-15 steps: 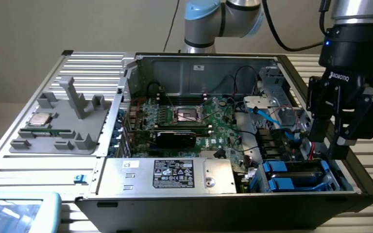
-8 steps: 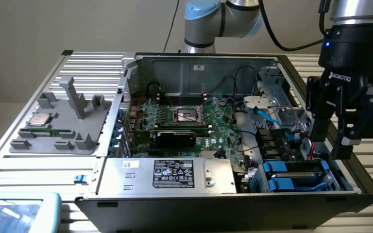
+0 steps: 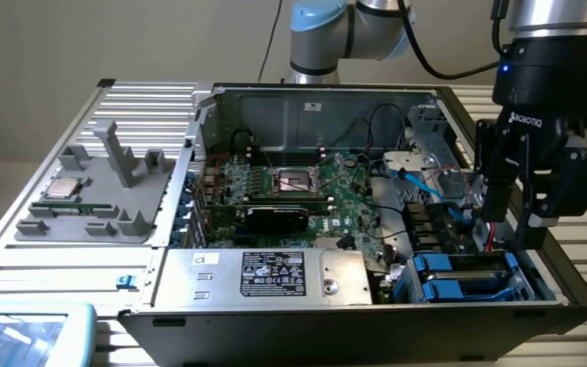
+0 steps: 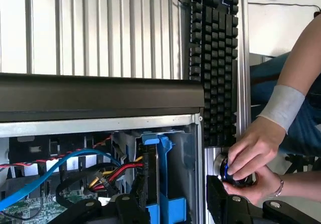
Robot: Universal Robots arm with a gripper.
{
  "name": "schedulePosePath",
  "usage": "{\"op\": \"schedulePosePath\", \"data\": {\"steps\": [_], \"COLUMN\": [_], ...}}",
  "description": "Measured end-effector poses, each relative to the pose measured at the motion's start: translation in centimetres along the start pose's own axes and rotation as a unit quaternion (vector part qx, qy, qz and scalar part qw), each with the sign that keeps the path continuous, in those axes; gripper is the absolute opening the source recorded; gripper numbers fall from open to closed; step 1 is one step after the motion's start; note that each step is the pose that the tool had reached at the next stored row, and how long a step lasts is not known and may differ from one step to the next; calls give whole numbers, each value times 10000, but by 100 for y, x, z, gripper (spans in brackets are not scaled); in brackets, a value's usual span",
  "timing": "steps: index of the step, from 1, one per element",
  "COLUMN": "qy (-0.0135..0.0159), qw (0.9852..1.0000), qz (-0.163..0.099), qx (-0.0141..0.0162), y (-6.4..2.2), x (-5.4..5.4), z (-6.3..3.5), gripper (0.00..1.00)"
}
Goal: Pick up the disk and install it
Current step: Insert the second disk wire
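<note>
The disk [image 3: 464,277], edged with blue carrier rails, sits in the drive cage at the front corner of the open computer case [image 3: 304,325], on the exterior view's right. My gripper [image 3: 515,219] hangs just above that corner, over the case's side wall, jaws apart and nothing held. In the wrist view the blue carrier [image 4: 159,181] stands edge-on below the gripper [image 4: 173,209], and there is a gap between it and the black finger [image 4: 220,204] on one side.
Blue, red and yellow cables [image 4: 75,163] crowd the space beside the drive cage. A grey power supply box [image 3: 273,275] fills the case front. A grey fixture with a small CPU chip [image 3: 64,187] lies outside. A person's hand [image 4: 256,151] works a round knob beside a black keyboard [image 4: 215,58].
</note>
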State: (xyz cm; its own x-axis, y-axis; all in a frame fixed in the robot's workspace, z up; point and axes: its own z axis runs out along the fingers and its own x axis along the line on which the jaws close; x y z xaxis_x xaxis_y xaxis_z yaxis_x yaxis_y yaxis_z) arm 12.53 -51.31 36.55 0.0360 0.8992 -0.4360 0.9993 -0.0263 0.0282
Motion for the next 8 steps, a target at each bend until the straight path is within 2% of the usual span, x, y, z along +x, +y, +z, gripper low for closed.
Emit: {"op": "schedulePosePath", "data": {"steps": [4, 8], "qy": [-1, 1], "qw": [10000, 9999], "qz": [11, 50], "qx": [-28, -110], "y": [-55, -96], "x": [31, 94], "z": [-19, -62], "gripper": [59, 59]}}
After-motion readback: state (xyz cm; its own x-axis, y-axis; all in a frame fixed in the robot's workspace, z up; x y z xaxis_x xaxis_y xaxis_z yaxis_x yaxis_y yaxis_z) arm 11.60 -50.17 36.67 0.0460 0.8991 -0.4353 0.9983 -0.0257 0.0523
